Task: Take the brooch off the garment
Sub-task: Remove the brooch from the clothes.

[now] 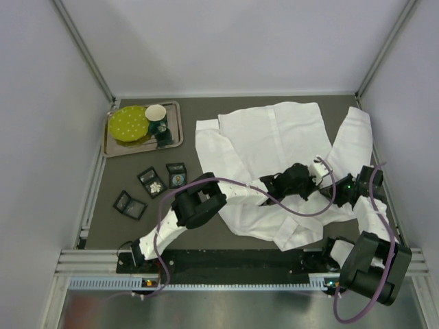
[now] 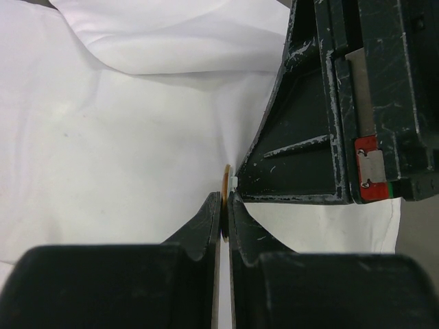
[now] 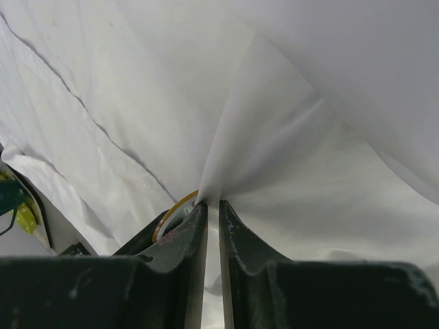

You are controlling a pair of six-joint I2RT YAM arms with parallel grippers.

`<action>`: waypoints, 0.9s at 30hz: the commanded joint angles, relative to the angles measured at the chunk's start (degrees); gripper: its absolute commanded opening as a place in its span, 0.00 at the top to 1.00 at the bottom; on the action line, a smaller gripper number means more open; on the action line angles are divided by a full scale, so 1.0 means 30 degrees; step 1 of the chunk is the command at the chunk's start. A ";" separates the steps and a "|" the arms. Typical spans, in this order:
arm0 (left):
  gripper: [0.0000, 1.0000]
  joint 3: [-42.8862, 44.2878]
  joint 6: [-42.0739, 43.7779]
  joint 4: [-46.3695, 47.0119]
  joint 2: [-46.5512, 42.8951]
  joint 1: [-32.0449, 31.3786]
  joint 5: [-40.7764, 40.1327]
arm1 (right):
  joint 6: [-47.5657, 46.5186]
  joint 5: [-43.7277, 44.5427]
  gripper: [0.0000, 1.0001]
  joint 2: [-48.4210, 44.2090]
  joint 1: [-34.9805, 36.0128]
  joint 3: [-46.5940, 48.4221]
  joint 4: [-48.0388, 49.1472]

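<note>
Both hands are shut tight: my left hand [image 2: 223, 205] is clamped on the brooch [image 2: 226, 178] rim, my right hand [image 3: 212, 209] pinching the garment [image 1: 274, 130] just beside it, on the garment's near front panel. Recommended: hold the garment steady and draw the brooch straight away, without twisting.

Even bright overhead light; white garment [image 3: 309, 82] glares; soft shadows in folds.

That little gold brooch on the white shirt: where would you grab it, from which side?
Its thin gold rim, edge-on, coming from the left arm's side. The brooch stands on edge off the garment, so a pinch across its flat faces, as the left gripper does, likely suits.
</note>
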 commanded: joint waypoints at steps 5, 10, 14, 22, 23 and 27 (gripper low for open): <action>1.00 -0.0030 0.0193 0.0466 -0.1445 -0.0158 0.1289 | 0.0435 -0.0541 0.87 -0.0557 -0.0061 0.0635 0.1796; 1.00 -0.0206 0.0604 0.0494 -0.1416 -0.0129 0.1904 | 0.0611 -0.0658 0.87 -0.0441 -0.0061 0.0694 0.2087; 1.00 -0.0148 0.0575 0.0699 -0.1387 -0.0129 0.2577 | 0.0728 -0.0921 0.87 -0.0118 0.0027 0.0636 0.2469; 1.00 0.0555 0.0135 -0.0179 -0.0977 -0.0129 0.3280 | 0.0962 -0.0922 0.87 -0.0295 0.0319 0.0518 0.3202; 1.00 0.0671 0.0106 -0.0237 -0.0947 -0.0129 0.3571 | 0.0963 -0.0980 0.87 -0.0207 0.0349 0.0489 0.3318; 1.00 0.1024 -0.0128 -0.0648 -0.0655 -0.0129 0.4449 | 0.1050 -0.1126 0.87 0.0028 0.0379 0.0489 0.3611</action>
